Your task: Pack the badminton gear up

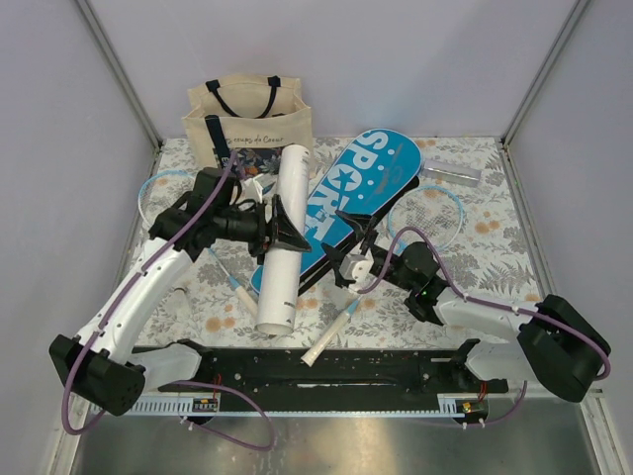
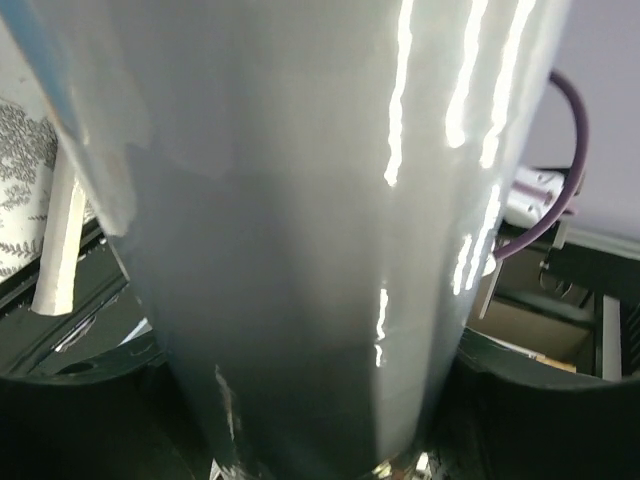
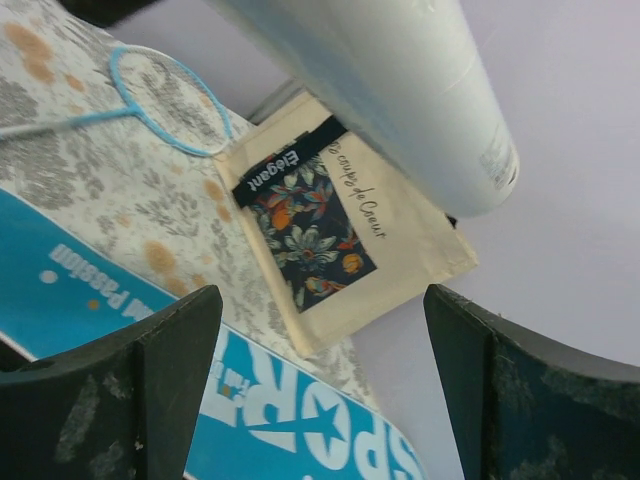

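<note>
left arm: white links, black joints | right arm: same | cables: purple | right hand fingers: scuffed black

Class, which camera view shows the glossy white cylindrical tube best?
Top external: the glossy white cylindrical tube shows end to end. Left wrist gives only a close stretch of its wall; right wrist only one end.

The white tube floods the left wrist view, both ends cut off. From above, it covers part of the blue case.
</note>
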`<state>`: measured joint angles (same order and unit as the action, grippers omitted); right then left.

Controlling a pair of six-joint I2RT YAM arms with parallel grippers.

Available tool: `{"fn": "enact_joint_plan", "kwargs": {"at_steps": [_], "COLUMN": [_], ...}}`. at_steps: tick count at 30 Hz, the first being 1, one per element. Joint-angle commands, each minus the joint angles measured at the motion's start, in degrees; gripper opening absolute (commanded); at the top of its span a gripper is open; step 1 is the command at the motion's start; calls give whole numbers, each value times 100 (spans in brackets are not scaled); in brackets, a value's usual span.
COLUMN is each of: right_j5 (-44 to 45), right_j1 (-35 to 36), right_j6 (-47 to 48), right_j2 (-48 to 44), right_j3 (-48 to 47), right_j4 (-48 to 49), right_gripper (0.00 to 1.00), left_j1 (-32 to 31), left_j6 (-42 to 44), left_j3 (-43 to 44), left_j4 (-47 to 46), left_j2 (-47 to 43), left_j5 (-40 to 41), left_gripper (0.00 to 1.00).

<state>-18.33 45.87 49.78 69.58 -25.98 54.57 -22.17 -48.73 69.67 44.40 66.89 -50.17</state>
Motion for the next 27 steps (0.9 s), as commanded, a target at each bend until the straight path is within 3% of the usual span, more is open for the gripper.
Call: {"fn": "enact_joint_plan", "kwargs": {"at_steps": [1,15,27], "right_j5": [268,-715,-1340], "right_j1": [-95,-192,-174], "right_j6": [1104,1930,2141], "right_j2": [266,644,715], "right_j3": [-408,-1269,-1234], "right_j4": [562,573,81], "right_gripper": [92,90,92], "left_j1": [-226,-683,-709], "left_j6": [373,338,452], "left_j3": [-41,-156,3], "left_j4": [59,429,543], "left_j2": [-53,34,157], "left_j5": [-449,-932,-1152], "left_gripper": [48,50,51]}}
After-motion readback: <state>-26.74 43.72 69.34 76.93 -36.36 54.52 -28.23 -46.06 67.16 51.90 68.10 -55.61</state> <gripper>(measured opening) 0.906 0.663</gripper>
